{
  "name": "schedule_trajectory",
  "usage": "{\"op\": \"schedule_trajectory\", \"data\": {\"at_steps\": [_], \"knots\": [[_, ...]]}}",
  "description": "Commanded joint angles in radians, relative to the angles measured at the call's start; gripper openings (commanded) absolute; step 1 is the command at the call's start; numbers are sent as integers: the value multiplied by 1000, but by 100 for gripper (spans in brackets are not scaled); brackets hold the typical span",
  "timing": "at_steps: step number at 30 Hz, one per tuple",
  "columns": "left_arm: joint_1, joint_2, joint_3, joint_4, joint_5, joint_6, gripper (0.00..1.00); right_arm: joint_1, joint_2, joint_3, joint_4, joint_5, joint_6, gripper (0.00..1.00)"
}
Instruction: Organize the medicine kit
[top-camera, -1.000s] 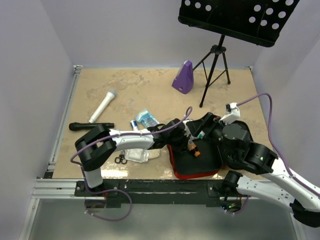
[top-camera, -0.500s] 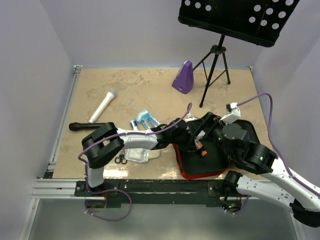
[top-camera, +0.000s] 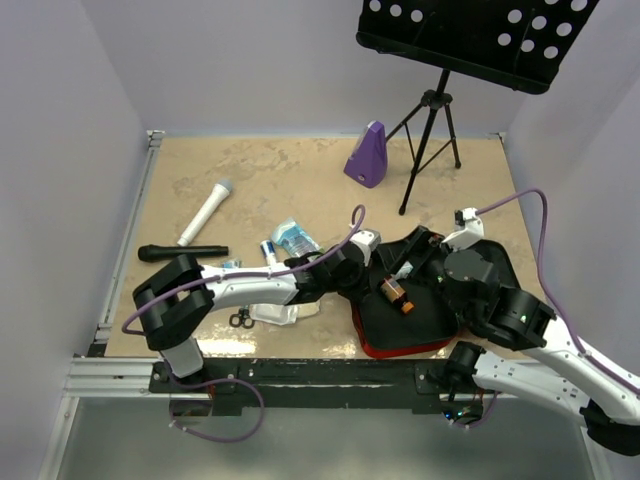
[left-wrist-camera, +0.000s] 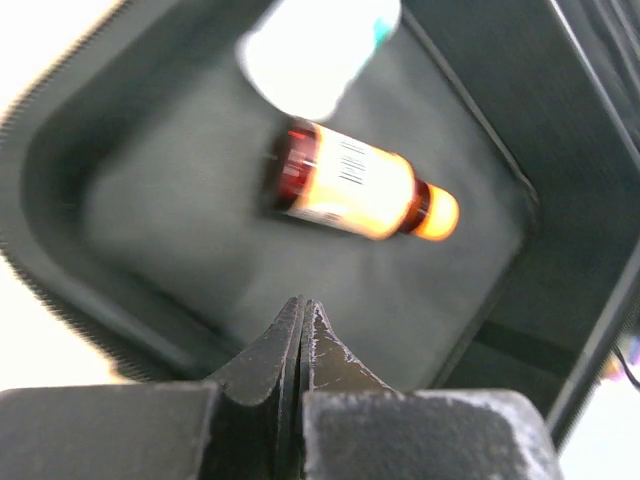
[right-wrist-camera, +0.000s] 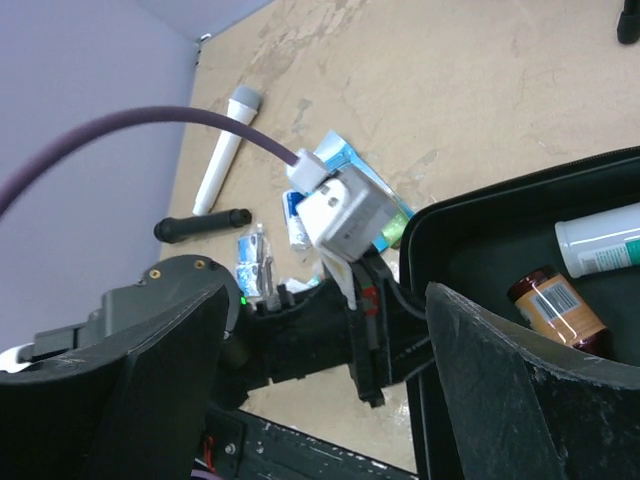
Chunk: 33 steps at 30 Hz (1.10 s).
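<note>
Two bottles lie on the matte black lining of the kit (top-camera: 396, 350): an amber bottle (left-wrist-camera: 355, 190), glossy and cylindrical with an orange cap, and a white bottle (left-wrist-camera: 315, 50) capped teal. The soft, red-rimmed case sits open at the table's (top-camera: 250, 180) near right. The left gripper (left-wrist-camera: 300, 310) is pinched together on nothing, pointing into it. The right gripper (right-wrist-camera: 330, 290) is spread wide.

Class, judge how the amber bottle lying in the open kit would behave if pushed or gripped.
The amber bottle lies on its side; being cylindrical, it would probably roll across the medicine kit lining. Its smooth rounded sides may slip between jaws.
</note>
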Motion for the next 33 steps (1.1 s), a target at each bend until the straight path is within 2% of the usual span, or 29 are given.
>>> {"op": "schedule_trajectory", "data": {"at_steps": [1,11,22,27,30,32,33], "knots": [[43,-14,-36,-190,-200,-16,0,3,1,-27,22,15,-3,84],[148,-46,-102,-219,-263,-10,0,3,101,-58,22,27,20,85],[266,-115,-111,-239,-292,77,0,3,170,-76,91,-5,1,85],[281,-170,-98,-216,-245,122,0,3,173,-87,108,-14,-5,86],[272,-238,-119,-161,-148,143,0,3,165,-93,118,-11,-11,86],[245,-279,-121,-141,-100,168,1,3,169,-94,122,-11,-14,86],[217,-290,-113,-139,-91,189,4,3,169,-97,124,-11,-17,86]]}}
